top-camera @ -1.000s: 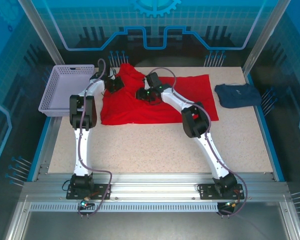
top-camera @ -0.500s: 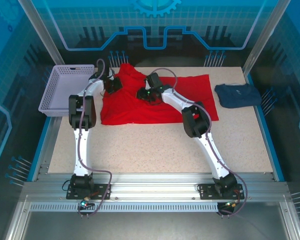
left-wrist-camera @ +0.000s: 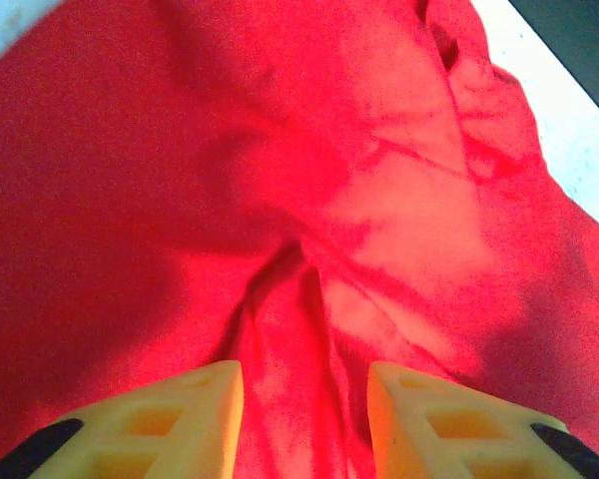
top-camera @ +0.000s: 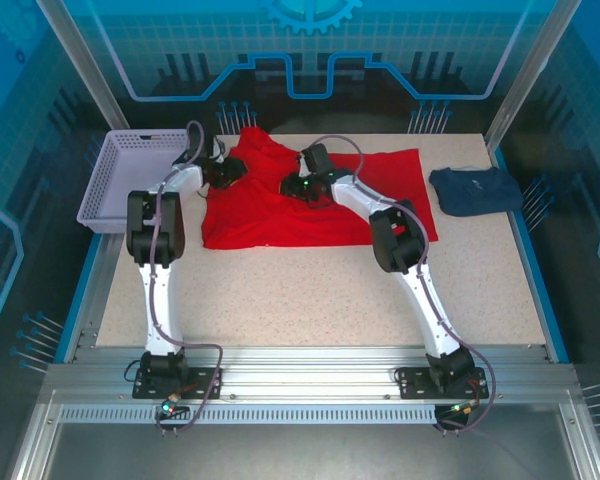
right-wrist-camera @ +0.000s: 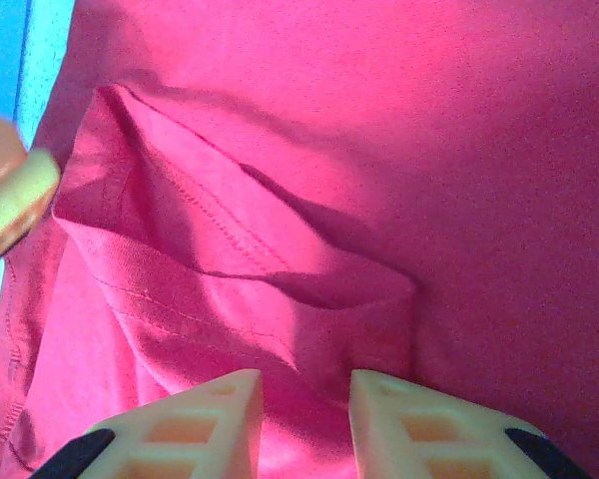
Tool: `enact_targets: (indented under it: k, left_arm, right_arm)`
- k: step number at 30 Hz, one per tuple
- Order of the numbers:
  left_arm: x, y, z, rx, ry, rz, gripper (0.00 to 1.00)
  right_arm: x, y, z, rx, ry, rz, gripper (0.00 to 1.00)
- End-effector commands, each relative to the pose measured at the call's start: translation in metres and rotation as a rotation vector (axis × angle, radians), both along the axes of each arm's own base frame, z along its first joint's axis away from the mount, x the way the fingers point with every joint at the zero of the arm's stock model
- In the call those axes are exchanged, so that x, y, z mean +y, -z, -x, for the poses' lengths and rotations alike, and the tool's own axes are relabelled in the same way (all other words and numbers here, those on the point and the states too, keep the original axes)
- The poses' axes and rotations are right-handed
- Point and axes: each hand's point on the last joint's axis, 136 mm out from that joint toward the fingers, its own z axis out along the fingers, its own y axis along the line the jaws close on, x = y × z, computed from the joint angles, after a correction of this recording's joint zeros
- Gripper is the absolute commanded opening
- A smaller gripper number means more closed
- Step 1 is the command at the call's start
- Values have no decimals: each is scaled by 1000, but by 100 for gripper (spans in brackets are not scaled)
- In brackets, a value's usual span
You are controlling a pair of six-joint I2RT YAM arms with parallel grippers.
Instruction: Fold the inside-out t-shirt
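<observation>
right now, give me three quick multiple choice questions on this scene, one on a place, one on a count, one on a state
1. Where on the table does the lavender basket sit?
A. far left corner
B. near right corner
C. centre

2. How many garments lie on the table?
A. one
B. two
C. four

3. How is the cloth at the left gripper?
A. bunched in a ridge between the fingers
B. ironed flat
C. rolled into a ball

Answers:
1 A, the top view shows it at the far left edge.
2 B, there is the red t-shirt and the dark navy garment.
3 A, the left wrist view shows a red ridge running in between the yellow fingers.
</observation>
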Motion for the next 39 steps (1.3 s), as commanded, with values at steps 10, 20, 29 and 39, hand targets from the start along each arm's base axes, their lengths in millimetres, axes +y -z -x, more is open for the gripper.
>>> enact_targets:
  k: [10, 20, 29, 39]
  left_arm:
    - [-55, -12, 0, -41, 98, 90, 43]
    - [-79, 13, -22, 8, 130, 87, 43]
    - [-73, -2, -28, -1, 134, 32, 49]
    - [-63, -85, 20, -159, 120, 12, 62]
  right_arm:
    - [-23, -41, -4, -81, -8, -28, 30]
    - [-37, -55, 4, -108, -9, -24, 31]
    - [-57, -84, 26, -178, -32, 22, 35]
    - [-138, -83, 82, -171, -4, 302, 43]
